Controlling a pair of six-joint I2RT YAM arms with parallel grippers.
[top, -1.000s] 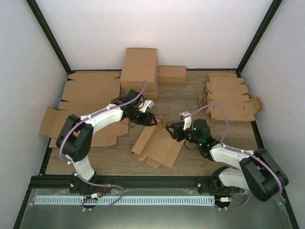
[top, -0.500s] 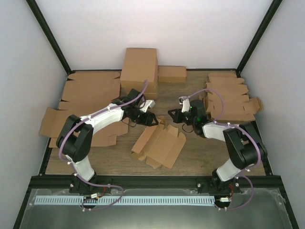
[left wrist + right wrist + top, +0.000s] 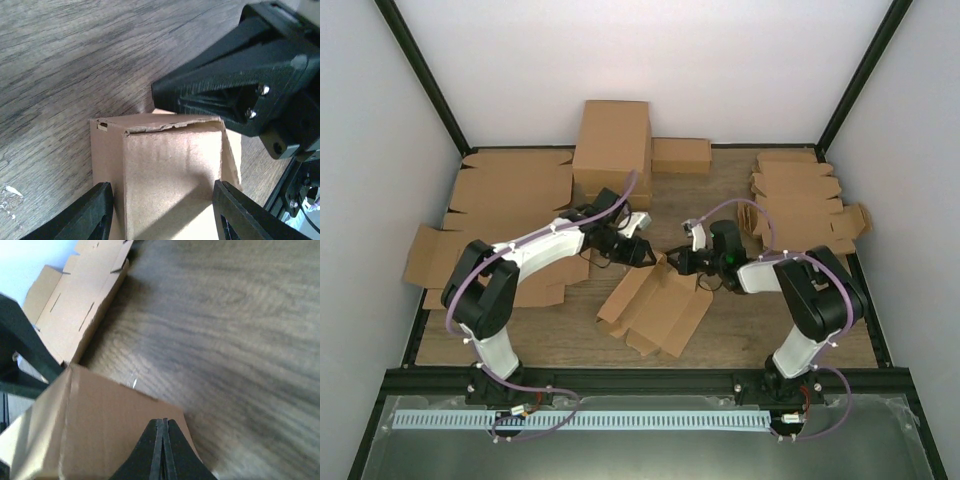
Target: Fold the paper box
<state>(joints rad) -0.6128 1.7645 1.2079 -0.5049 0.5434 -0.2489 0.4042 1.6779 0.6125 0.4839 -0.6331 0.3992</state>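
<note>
The paper box lies part-folded at the table's middle, one flap raised at its far end. My left gripper is part shut and grips that raised flap, a finger on each side of it. My right gripper is shut with nothing between its fingers. Its tip rests low against the box's cardboard. In the left wrist view the right gripper points in just beyond the flap's top edge.
A large brown carton and a smaller box stand at the back. Wide flat cardboard sheets cover the left side. A stack of flat blanks lies at the right. Black frame posts stand at the corners.
My right gripper has closed and come down at the box's far end. My left gripper has stayed at the raised flap.
</note>
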